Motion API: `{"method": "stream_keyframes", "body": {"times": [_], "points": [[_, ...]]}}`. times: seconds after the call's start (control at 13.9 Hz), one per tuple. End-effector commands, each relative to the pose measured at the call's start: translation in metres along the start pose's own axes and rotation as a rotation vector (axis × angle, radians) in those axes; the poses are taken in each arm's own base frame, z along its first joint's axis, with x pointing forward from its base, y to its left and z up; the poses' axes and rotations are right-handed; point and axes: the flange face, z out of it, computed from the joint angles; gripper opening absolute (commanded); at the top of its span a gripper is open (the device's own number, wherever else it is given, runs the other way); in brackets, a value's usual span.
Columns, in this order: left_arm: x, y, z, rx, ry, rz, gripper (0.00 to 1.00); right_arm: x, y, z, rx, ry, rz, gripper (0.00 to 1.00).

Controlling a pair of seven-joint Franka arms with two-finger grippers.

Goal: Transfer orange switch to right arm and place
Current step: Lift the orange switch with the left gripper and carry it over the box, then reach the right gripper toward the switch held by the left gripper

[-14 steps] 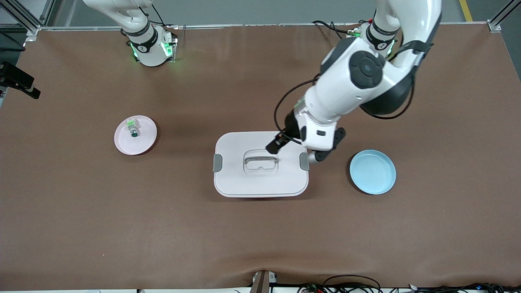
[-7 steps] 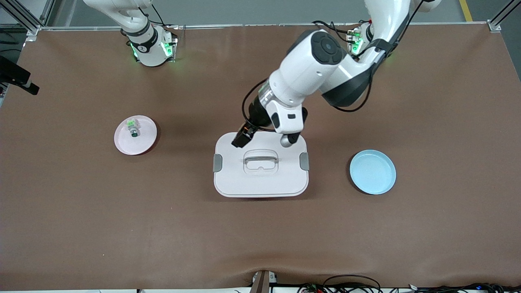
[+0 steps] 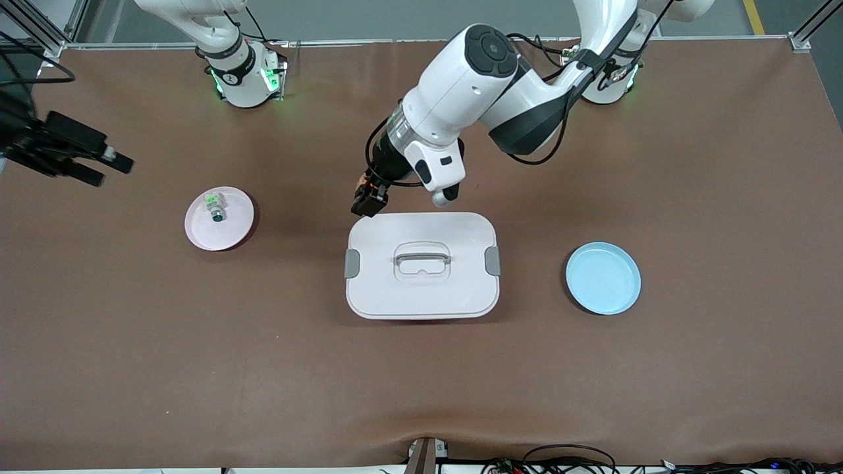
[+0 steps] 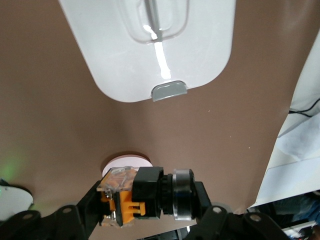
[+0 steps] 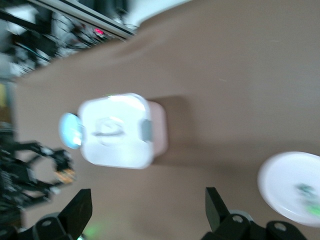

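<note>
My left gripper [image 3: 366, 200] is shut on the orange switch [image 3: 367, 189] and holds it in the air over the table, just off the white box's corner at the right arm's end. In the left wrist view the switch [image 4: 142, 196] lies crosswise between the fingers [image 4: 202, 192], showing a black body, an orange base and a silver ring. My right gripper [image 3: 104, 168] is open and empty, in the air near the table edge at the right arm's end, close to the pink plate [image 3: 218, 219]. The right wrist view shows its fingers [image 5: 79, 210] wide apart and the left gripper with the switch [image 5: 64, 174] farther off.
A white lidded box [image 3: 421, 264] with a handle sits mid-table. The pink plate holds a clear switch with a green cap [image 3: 215, 209]. A blue plate [image 3: 602, 278] lies toward the left arm's end. The box [image 5: 120, 131] and pink plate [image 5: 292, 187] also show in the right wrist view.
My left arm carried the switch from over the box's left-arm end across it toward the right arm's end. My right gripper came into view at the table's edge.
</note>
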Motion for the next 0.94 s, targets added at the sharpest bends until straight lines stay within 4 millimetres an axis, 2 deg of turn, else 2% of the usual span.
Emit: {"method": "stream_keyframes", "body": {"times": [0.0,0.22,0.43,0.58,0.72,0.86], "points": [[-0.004,-0.005,0.006,0.03,0.008,-0.044,0.0,-0.038,-0.027,0.044,0.085,0.063,-0.003,1.0],[-0.002,-0.006,0.01,0.04,0.016,-0.056,0.0,-0.046,-0.067,0.077,0.181,0.074,-0.025,1.0],[0.001,-0.005,0.012,0.039,0.023,-0.054,0.0,-0.058,-0.075,0.116,0.216,0.087,0.004,1.0],[0.004,-0.003,0.015,0.041,0.025,-0.058,0.0,-0.073,-0.087,0.15,0.257,0.126,0.039,1.0],[0.004,-0.003,0.015,0.041,0.024,-0.059,0.0,-0.084,-0.098,0.172,0.287,0.149,0.049,1.0],[0.005,-0.002,0.015,0.039,0.024,-0.06,0.0,-0.091,-0.089,0.192,0.308,0.15,0.046,1.0]]}}
